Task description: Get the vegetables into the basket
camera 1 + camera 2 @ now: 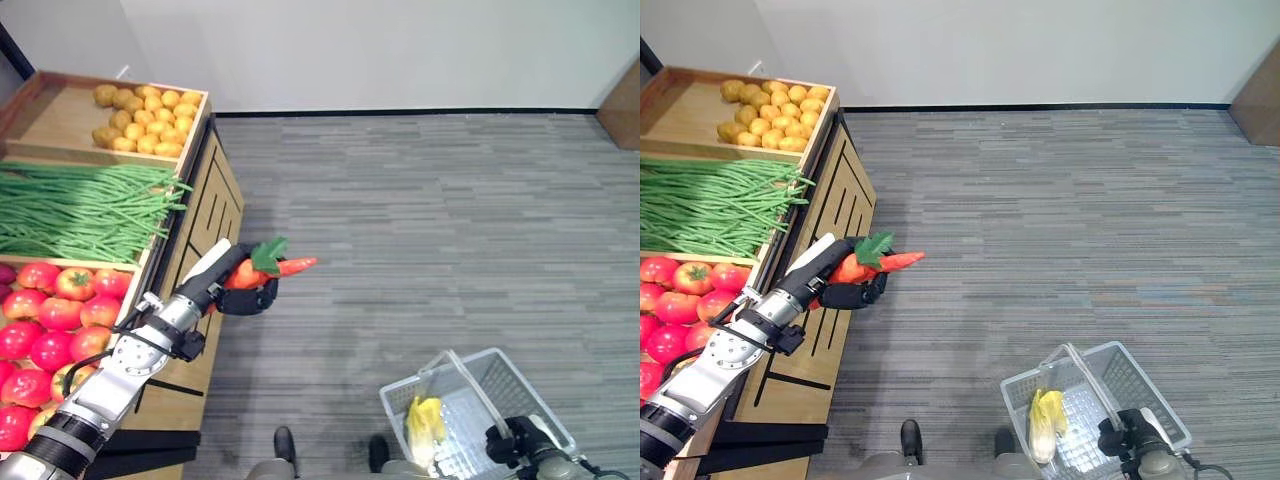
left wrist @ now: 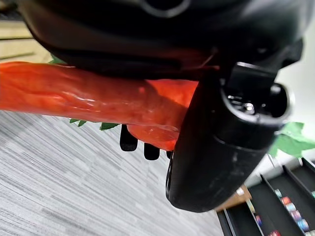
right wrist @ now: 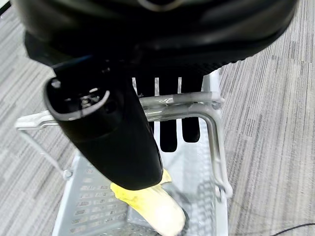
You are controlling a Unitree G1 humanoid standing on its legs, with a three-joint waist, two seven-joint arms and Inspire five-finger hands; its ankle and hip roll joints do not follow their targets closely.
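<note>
Left eye view: the carrot (image 1: 283, 267), orange with a green leafy top, lies in the left hand (image 1: 250, 293), which is curled round it, the pointed tip jutting out past the fingers toward the open floor (image 1: 430, 220). The left wrist view shows the same hold from close by: the orange body runs across the palm, the thumb (image 2: 216, 147) wraps over it and the fingertips (image 2: 129, 141) curl up from beneath, with green leaf showing at both sides. The hand hangs in the air just off the front edge of the wooden produce stand (image 1: 205, 200), over the grey striped floor.

Behind the left hand, on the stand, sit three sections: red tomatoes (image 1: 50, 320) nearest the arm, a heap of long green beans (image 1: 80, 205) beyond them, and potatoes (image 1: 145, 120) in the far crate.

Well apart from the left hand, lower and toward the robot's right, the plastic basket (image 1: 530, 390) hangs from the right hand (image 1: 515, 440). In the right wrist view that hand's fingers (image 3: 170, 130) are hooked over the grey handle (image 3: 182, 105) with the thumb (image 3: 108, 137) closing on the near side, so it is clamped on the handle. Inside the basket, below the hand, lies a pale yellow-green leafy vegetable (image 1: 424, 420), resting against the side nearer the left hand.
</note>
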